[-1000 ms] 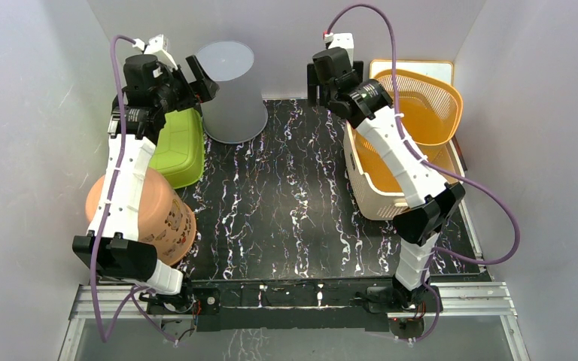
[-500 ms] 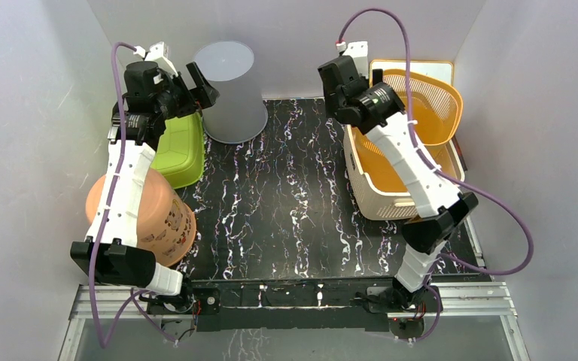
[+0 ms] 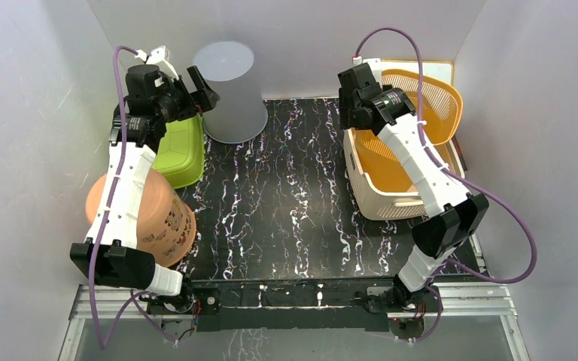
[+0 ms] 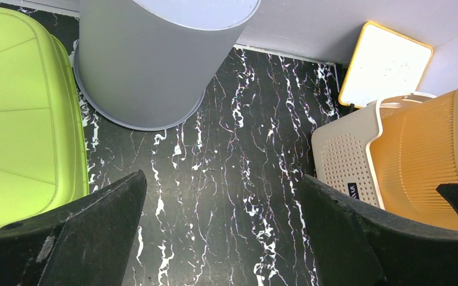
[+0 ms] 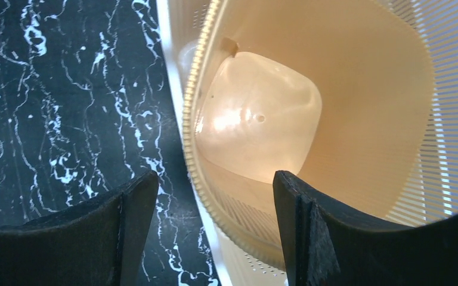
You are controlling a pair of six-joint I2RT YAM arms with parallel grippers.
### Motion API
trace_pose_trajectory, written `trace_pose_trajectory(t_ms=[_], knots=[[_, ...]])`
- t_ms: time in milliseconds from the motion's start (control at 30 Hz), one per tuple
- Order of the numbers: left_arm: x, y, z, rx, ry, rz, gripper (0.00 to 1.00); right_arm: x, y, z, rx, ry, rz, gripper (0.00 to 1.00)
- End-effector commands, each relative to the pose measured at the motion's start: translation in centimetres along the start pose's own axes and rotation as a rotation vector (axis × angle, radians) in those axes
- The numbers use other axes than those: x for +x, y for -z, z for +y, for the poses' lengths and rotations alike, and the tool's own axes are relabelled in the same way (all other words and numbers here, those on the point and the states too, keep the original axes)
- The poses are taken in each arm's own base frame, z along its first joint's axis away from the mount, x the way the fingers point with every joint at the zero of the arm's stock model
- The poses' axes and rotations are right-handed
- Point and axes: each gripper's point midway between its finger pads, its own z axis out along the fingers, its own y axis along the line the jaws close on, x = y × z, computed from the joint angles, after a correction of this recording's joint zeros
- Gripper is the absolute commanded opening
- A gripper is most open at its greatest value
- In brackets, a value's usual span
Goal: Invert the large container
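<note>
Left tool [image 4: 222, 179], jaws spread to their full width and holding nothing, poised above the far left part of the black marbled surface [image 3: 286, 195], just beside the large grey container [image 3: 229, 94] but not touching it. The large grey container stands at the far edge of the surface, left of centre, against the back wall; its closed flat end faces up and its wider rim rests on the surface, so it sits upside down. Just to its left lies a lime-green tub [image 3: 179, 147], also with its base up, and nearer on the left a terracotta perforated basket [image 3: 158, 218] lies partly under the left arm. Right tool [image 5: 212, 179], jaws well apart and gripping nothing, points down over the right side of the surface; in the right wrist view the rim of an orange basket [image 3: 433, 105] passes through the gap between the fingers, and contact with it cannot be told. The orange basket sits tilted inside a beige perforated basket [image 3: 361, 188], its open mouth turned upward and its pale bottom visible. A flat white panel with a yellow edge [image 4: 384, 62] lies behind the two baskets at the far right corner.
</note>
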Motion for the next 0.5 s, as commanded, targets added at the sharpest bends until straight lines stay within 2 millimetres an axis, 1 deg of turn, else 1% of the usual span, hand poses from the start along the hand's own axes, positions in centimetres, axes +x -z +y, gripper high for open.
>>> trace_pose_trajectory(t_ms=[0, 33, 100, 167, 200, 300, 367, 467], knots=[[-0.9, 1.6, -1.2, 0.037, -0.013, -0.039, 0.98, -1.5, -0.1, 1.2, -0.067, -0.024, -0.054, 0.64], [-0.9, 1.6, -1.1, 0.036, -0.012, -0.039, 0.98, -1.3, -0.4, 1.2, -0.067, -0.022, -0.047, 0.53], [-0.7, 1.5, -1.1, 0.034, -0.013, -0.033, 0.98, -1.0, -0.8, 1.2, -0.077, -0.025, -0.036, 0.29], [-0.4, 1.4, -1.0, 0.032, -0.011, -0.028, 0.98, -0.8, -1.1, 1.2, -0.080, -0.022, -0.031, 0.07], [-0.1, 1.3, -0.8, 0.028, -0.011, -0.020, 0.99, -0.8, -1.2, 1.2, -0.078, -0.015, -0.032, 0.00], [0.6, 1.1, -0.4, 0.019, -0.010, -0.003, 0.98, -1.0, -1.5, 1.2, -0.072, -0.002, -0.035, 0.00], [0.9, 1.1, -0.2, 0.012, -0.013, 0.007, 0.98, -1.6, -1.3, 1.4, -0.088, -0.003, -0.050, 0.00], [1.0, 1.2, -0.1, 0.009, -0.019, 0.009, 0.98, -3.6, -0.3, 1.3, -0.102, -0.010, -0.101, 0.00]])
